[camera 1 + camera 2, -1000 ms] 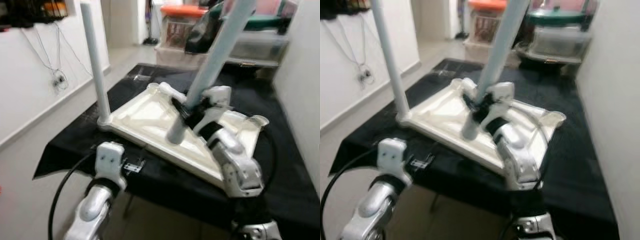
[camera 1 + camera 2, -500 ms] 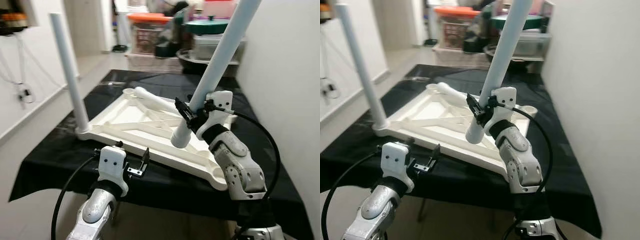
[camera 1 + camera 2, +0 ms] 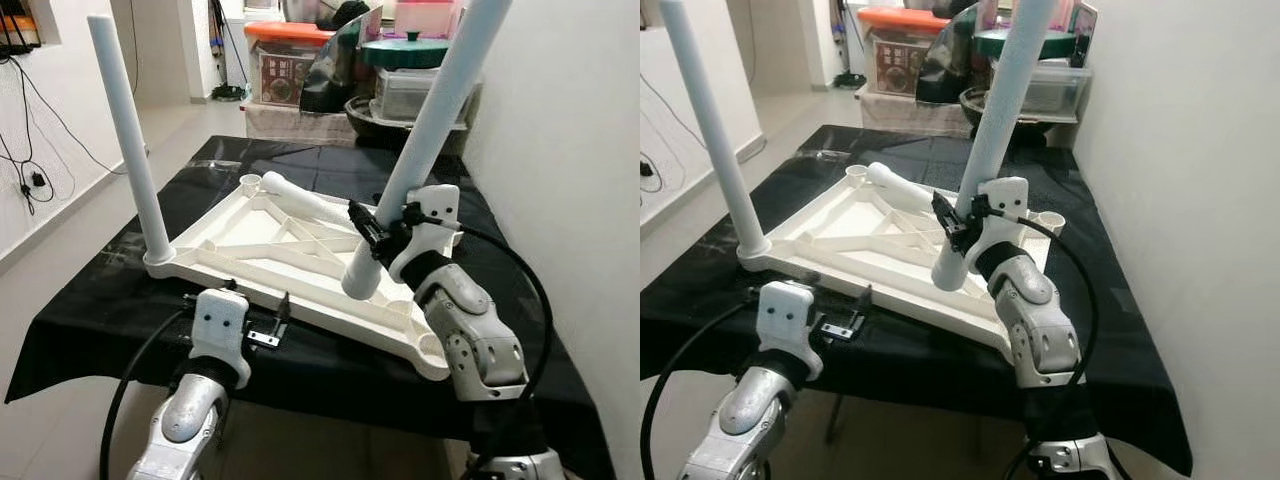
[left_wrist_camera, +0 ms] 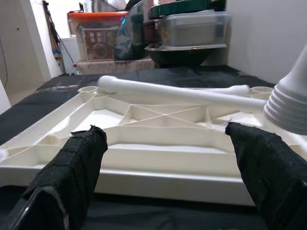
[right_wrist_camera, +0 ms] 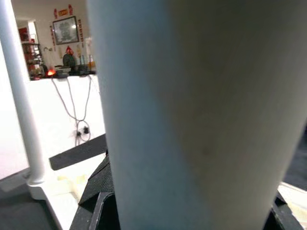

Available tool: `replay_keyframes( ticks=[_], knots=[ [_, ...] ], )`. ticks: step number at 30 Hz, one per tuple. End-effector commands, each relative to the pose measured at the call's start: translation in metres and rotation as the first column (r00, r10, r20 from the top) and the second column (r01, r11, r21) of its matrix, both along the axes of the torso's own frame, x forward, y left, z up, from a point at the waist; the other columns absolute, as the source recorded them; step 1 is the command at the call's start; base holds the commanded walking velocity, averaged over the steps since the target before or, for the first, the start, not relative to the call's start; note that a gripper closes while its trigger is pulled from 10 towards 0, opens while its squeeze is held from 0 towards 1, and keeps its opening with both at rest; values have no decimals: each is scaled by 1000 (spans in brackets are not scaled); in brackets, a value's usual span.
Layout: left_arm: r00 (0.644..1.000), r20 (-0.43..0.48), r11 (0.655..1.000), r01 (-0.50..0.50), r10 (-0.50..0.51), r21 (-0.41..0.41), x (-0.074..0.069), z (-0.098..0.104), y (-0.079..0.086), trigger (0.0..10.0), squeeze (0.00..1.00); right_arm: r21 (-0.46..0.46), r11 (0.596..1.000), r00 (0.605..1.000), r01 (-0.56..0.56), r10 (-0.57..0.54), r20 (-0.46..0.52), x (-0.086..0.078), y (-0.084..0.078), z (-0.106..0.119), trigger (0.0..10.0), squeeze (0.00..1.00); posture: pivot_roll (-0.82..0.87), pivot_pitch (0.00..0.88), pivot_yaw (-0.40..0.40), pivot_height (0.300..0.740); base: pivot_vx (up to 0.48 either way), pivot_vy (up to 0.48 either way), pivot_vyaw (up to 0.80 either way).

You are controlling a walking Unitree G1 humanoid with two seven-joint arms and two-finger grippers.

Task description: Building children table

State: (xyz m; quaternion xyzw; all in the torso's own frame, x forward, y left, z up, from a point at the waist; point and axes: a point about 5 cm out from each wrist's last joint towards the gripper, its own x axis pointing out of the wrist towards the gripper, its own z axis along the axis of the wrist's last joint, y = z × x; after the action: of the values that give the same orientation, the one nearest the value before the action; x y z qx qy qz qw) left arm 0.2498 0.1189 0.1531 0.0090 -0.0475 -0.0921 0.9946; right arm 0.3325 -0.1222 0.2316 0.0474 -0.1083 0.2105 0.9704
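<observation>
- We are building a little table. Its white plastic top (image 3: 290, 255) lies upside down on the counter (image 3: 120, 300), which has a black cloth over it.
- Our right jaws (image 3: 375, 235) are clamped on a long white leg (image 3: 425, 130). The leg leans, with its high end toward 1 o'clock and its low end hanging just above the top.
- The low end has screw ridges on it, as the left wrist view shows (image 4: 290, 108).
- Our left jaws (image 3: 268, 325) are apart and hold nothing. They wait near the top's edge at 6 o'clock.
- One leg (image 3: 130, 140) already stands straight up in the corner at 9 o'clock.
- Another leg (image 3: 305, 198) lies flat across the far part of the top.
- We think the step now is to put the held leg into an open corner hole. The round cup at 5 o'clock (image 3: 432, 350) looks closest.
- To do it well, we should stand the leg up straight first, set it right over the hole, then turn it so the ridges catch.
- Our left jaws could hold the top so it does not slide.
- The plastic looks smooth and hard. The legs are round tubes. The top has ribs that cross under it.
</observation>
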Motion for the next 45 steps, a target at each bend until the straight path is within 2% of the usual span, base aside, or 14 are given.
replay_keyframes(
  ticks=[1, 8, 10, 13, 18, 20, 21, 22, 23, 26, 28, 29, 35, 45],
  knots=[
    [1000, -18, 1000, 10, -10, -16, 1, -2, -3, 10000, 0, 0, 1000, 1000, 25, -25, 16, 1, -6, 4, 10000, 0, 47, 0, -46, 740, 0, 0, 0],
    [1000, -19, 1000, 2, -2, -28, 1, -2, -2, 10000, 0, 1, 1000, 1000, 15, -15, 21, 1, -6, 5, 10000, 0, 48, 0, -48, 740, 0, 0, 0],
    [1000, -20, 999, 3, -3, -32, 0, -3, -2, 10000, 0, -6, 998, 998, -67, 67, 18, 0, -2, 6, 10000, 0, 48, 0, -46, 740, 0, 0, 0],
    [1000, -25, 999, 7, -8, -33, -1, -4, -3, 10000, 0, -21, 992, 992, -123, 123, 7, 0, -2, 4, 10000, 0, 47, 0, -42, 740, 0, 0, 0],
    [999, -31, 999, 18, -19, -35, -3, -5, -5, 10000, 0, -32, 991, 992, -129, 129, -3, 4, -6, 2, 10000, 0, 47, 0, -42, 740, 0, 0, 0],
    [998, -50, 998, 44, -46, -41, -10, -9, -7, 10000, 0, -56, 987, 988, -151, 150, -29, 13, -21, 2, 10000, 0, 56, 0, -38, 740, 0, 0, 0],
    [998, -50, 998, 44, -46, -41, -10, -9, -7, 10000, 0, -56, 987, 988, -151, 150, -29, 13, -21, 2, 10000, 0, 56, 0, -38, 740, 0, 0, 0],
    [996, -62, 997, 60, -63, -49, -15, -11, -7, 10000, 0, -64, 977, 979, -202, 199, -54, 15, -29, 1, 10000, 0, 62, 0, -34, 740, 0, 0, 0],
    [996, -62, 997, 60, -63, -49, -15, -11, -7, 10000, 0, -64, 977, 979, -202, 199, -54, 15, -29, 1, 10000, 0, 62, 0, -34, 740, 0, 0, 0],
    [991, -84, 994, 98, -101, -45, -26, -14, -9, 10000, 0, -76, 940, 940, -333, 326, -98, 10, -45, 1, 10000, 0, 75, 0, -23, 740, 0, 0, 0],
    [990, -92, 994, 106, -108, -32, -30, -15, -9, 10000, 0, -91, 935, 938, -343, 334, -96, 10, -53, 2, 10000, 0, 80, 0, -17, 740, 0, 0, 0],
    [989, -100, 994, 111, -113, -22, -34, -16, -8, 10000, 0, -92, 954, 957, -285, 278, -77, 13, -61, 6, 10000, 0, 81, 0, -14, 740, 0, 0, 0],
    [992, -97, 997, 78, -78, -13, -32, -15, -3, 10000, 0, -73, 975, 978, -208, 205, -45, 18, -59, 8, 10000, 0, 86, 18, -9, 740, 0, -240, 0],
    [994, -103, 999, 36, -34, 15, -24, -13, 4, 10000, 0, -76, 955, 958, -287, 284, -45, 20, -45, 7, 10000, 0, 84, 14, -14, 740, 0, -278, 0]
  ],
)
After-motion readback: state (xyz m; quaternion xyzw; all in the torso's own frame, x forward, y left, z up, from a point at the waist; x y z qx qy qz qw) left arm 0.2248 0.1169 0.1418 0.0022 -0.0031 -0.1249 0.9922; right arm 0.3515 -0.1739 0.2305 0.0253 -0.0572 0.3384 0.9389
